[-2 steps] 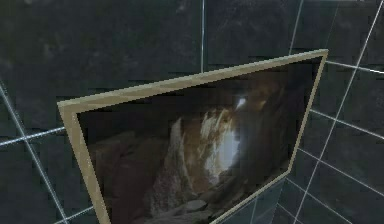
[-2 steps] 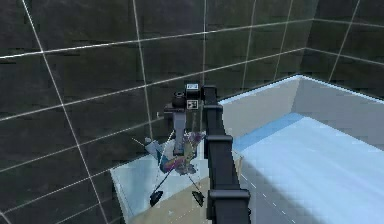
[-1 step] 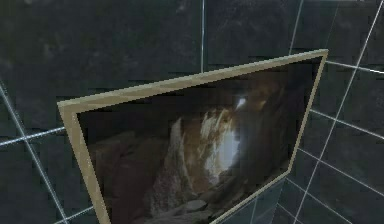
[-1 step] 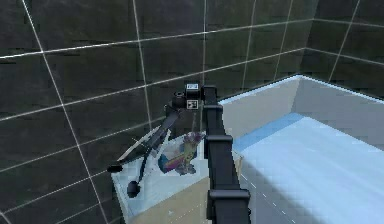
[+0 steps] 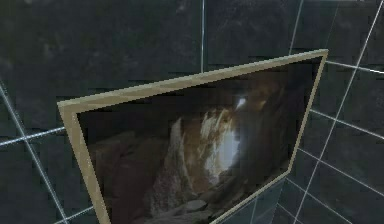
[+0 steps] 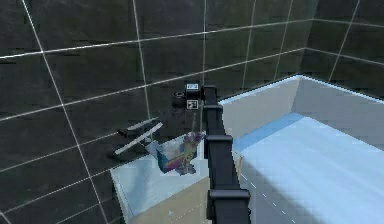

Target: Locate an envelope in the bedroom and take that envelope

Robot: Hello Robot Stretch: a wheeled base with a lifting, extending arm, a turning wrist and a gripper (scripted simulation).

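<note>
- A small blue, pink and white thing (image 6: pixel 178 152) sits just past the bed's (image 6: pixel 320 170) edge on the arm side view's left, right beside the dark arm (image 6: pixel 222 170). Its shape is too blurred to call it the envelope with certainty.
- It shows over the far part of a pale counter (image 6: pixel 130 185) that stands just beside the bed. I cannot tell whether it rests on the counter or hangs above it.
- The hand (image 6: pixel 122 140) points away from the bed, over the counter's far edge. Its 2 thin fingers (image 6: pixel 140 142) show as 1 dark strip and 1 pale strip.
- With the counter and the coloured thing at and behind the hand, I cannot tell whether it has hold of anything. I also cannot tell how its fingers are set.
- 2 small white squares (image 6: pixel 190 97) with black marks stand at the arm's far end, about level with the bed's beige headboard (image 6: pixel 290 95).
- The bed has a pale blue band near the headboard and a white cover nearer the camera.
- A narrow strip of tan floor (image 6: pixel 170 212) shows between the counter's near edge and the bed.
- A dark tiled wall (image 6: pixel 80 70) runs close behind both the counter and the bed.
- In the forward view, a framed picture (image 5: pixel 190 150) hangs on dark tiles. It has a tan frame around dark brown and white shapes. Its place relative to the bed cannot be told.
</note>
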